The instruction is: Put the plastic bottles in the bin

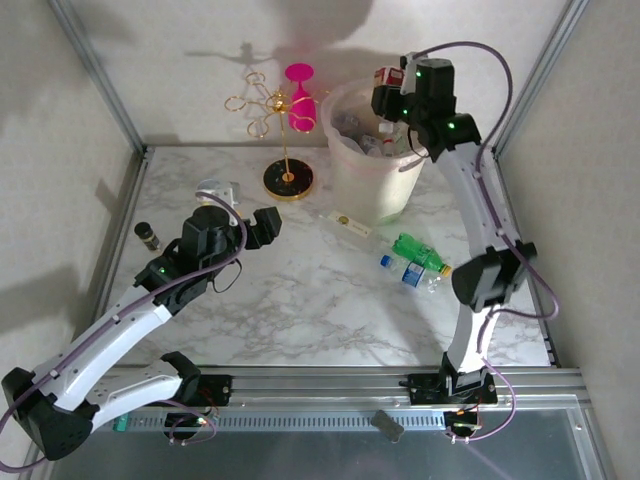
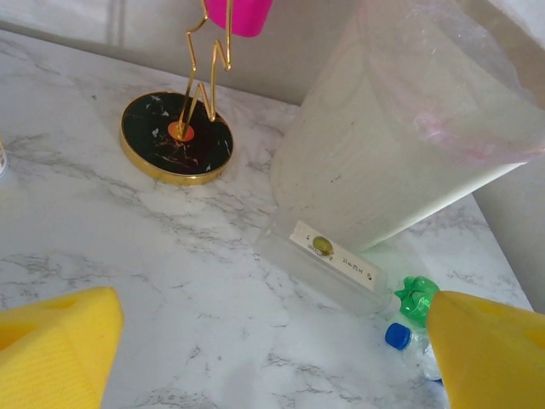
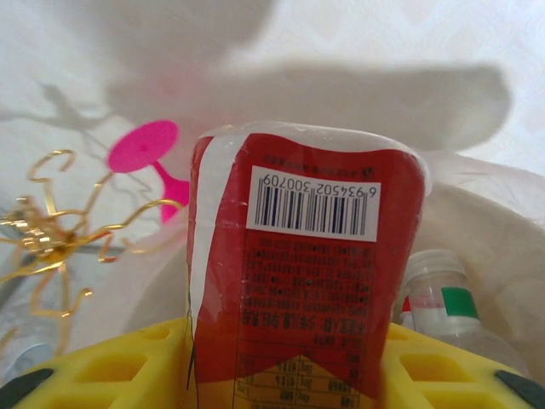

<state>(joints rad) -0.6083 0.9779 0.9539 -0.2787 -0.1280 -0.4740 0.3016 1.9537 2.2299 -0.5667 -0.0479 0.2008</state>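
Bottle with red label [image 1: 384, 77] sits clamped in the right gripper [image 1: 390, 98], raised above the rim of the bin [image 1: 365, 175] at its far right side. In the right wrist view the red label bottle [image 3: 306, 281] stands between the yellow fingers [image 3: 128, 366], barcode facing the camera, both fingers pressed on its sides. Below it, more bottles [image 3: 443, 311] already lie inside the bin.

Left gripper [image 1: 258, 228] hovers over the marble table [image 1: 300, 300], jaws spread wide, nothing between them. It is well apart from the bin, to the bin's left. From the left wrist view, a clear bottle [image 2: 332, 268] lies on its side touching the foot of the bin [image 2: 400, 145], ahead of the open fingers [image 2: 51, 349]. A green bottle [image 1: 420, 250] and a blue-capped bottle [image 1: 405, 272] lie just beside it, to the right.

Gold wire stand [image 1: 285, 130] with pink glass [image 1: 300, 95] stands left of the bin. Dark vial [image 1: 148, 235] stands near the table's left edge.
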